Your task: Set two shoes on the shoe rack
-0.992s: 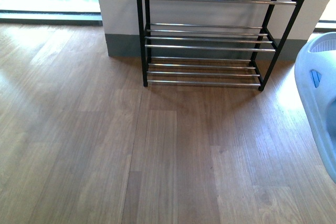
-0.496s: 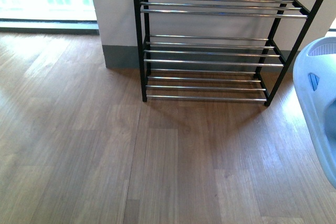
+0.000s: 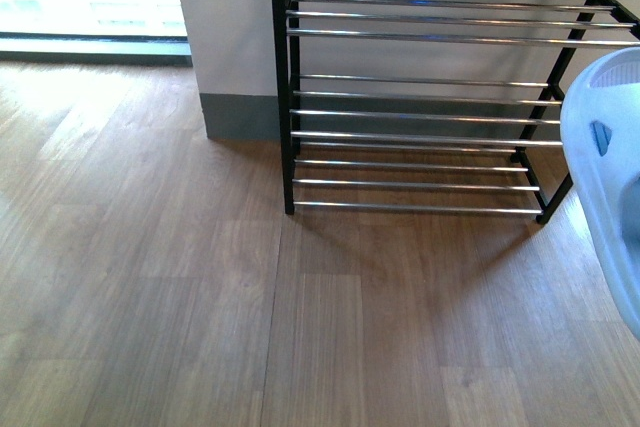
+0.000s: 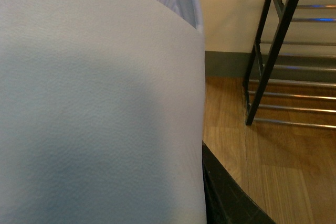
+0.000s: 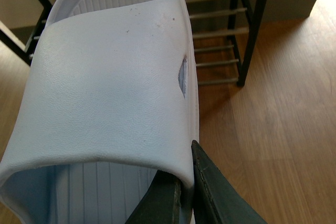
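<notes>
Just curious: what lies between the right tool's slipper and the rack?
Only bare wooden floor separates the slipper from the rack, as the right wrist view shows.

The front camera looks forward and down at the floor and the shoe rack. The left wrist camera sits very close to the left sandal, the right one above the right sandal; both see the same rack.

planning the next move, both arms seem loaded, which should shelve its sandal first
Right, probably. Its gripper pinches a sandal aimed at the rack shelves, and that sandal shows by the rack's right end in the front view. The left sandal is outside that view, rack beside it.
</notes>
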`<action>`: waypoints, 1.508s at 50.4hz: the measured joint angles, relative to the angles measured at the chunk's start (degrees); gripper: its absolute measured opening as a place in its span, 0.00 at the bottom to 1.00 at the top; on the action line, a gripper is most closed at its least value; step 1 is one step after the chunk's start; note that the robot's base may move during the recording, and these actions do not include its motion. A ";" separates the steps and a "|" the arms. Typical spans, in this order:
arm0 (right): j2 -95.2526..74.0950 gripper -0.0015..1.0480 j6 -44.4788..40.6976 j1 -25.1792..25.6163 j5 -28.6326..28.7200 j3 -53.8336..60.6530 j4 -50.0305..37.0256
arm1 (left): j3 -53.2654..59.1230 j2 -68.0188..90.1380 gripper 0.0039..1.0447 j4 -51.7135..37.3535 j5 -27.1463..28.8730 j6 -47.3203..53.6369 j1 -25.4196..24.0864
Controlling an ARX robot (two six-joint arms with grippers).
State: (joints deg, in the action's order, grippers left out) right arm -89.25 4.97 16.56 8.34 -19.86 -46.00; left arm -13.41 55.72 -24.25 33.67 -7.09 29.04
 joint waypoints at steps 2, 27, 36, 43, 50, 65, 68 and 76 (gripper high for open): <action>0.15 0.01 0.02 0.02 0.02 -0.04 0.00 | 0.00 0.00 0.01 0.00 0.02 0.00 0.00; 0.04 0.01 0.02 0.02 -0.13 -0.04 0.00 | 0.00 0.00 0.01 0.00 -0.02 0.00 0.00; 0.04 0.01 0.02 0.02 -0.15 -0.04 0.00 | 0.00 0.02 0.01 0.00 -0.02 0.00 0.00; 0.02 0.01 0.02 0.00 -0.15 -0.04 0.00 | 0.00 0.02 0.01 0.00 -0.04 0.00 0.00; 0.02 0.01 0.02 0.02 -0.13 -0.04 0.00 | 0.00 0.02 0.01 0.00 -0.04 0.00 0.02; -4.74 0.01 -3.28 1.79 14.78 2.19 -18.03 | 0.00 0.02 0.01 0.00 -0.02 -0.02 0.00; -3.65 0.01 -4.44 1.86 18.23 2.14 -18.29 | 0.00 0.02 0.01 0.00 -0.04 0.00 0.02; 2.71 0.01 -5.29 2.36 22.08 1.09 -9.92 | 0.00 0.02 0.01 0.00 0.02 0.00 0.00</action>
State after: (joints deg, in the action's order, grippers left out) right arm -86.54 -0.32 18.92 30.41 -18.76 -55.92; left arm -13.41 55.75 -24.25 33.69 -7.09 29.04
